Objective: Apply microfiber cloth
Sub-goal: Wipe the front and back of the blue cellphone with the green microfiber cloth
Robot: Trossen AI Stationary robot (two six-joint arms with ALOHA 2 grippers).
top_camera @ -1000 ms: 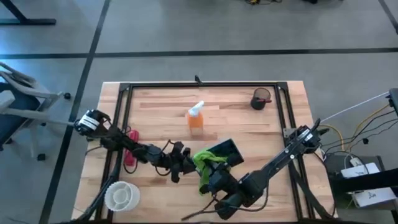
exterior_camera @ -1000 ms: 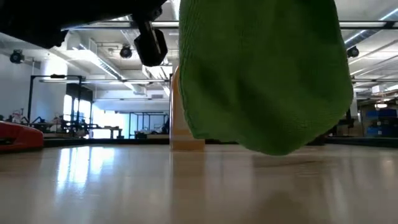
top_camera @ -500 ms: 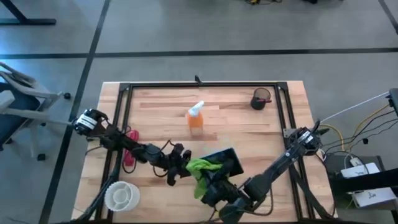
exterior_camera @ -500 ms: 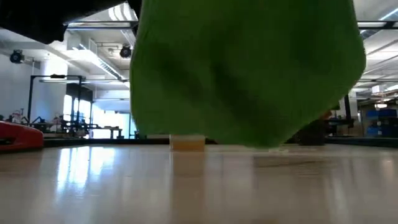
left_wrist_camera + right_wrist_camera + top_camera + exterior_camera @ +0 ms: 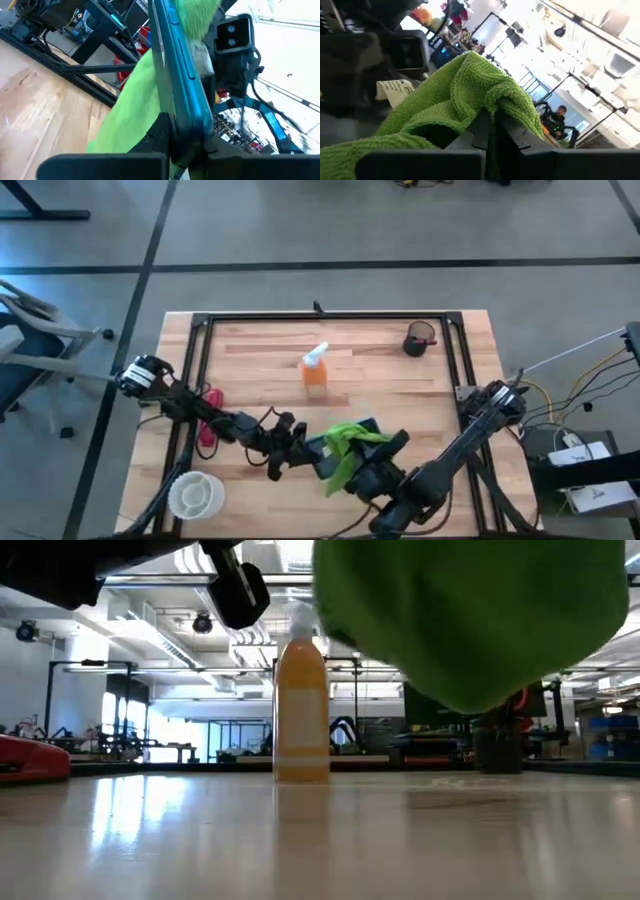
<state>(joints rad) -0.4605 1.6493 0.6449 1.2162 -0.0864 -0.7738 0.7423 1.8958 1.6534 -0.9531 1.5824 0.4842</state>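
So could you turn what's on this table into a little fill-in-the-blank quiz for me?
1. The right gripper is shut on the bright lime-green microfiber ____.
2. The left gripper holds the dark flat rectangular ____ by its edge.
3. The orange plastic spray bottle stands ____ on the wooden table.
4. In the low view the green fabric hangs ____ the tabletop, not touching it.

Missing words: cloth; tablet; upright; above

wooden table (image 5: pixel 380 375) with orange bottle (image 5: pixel 314 370)
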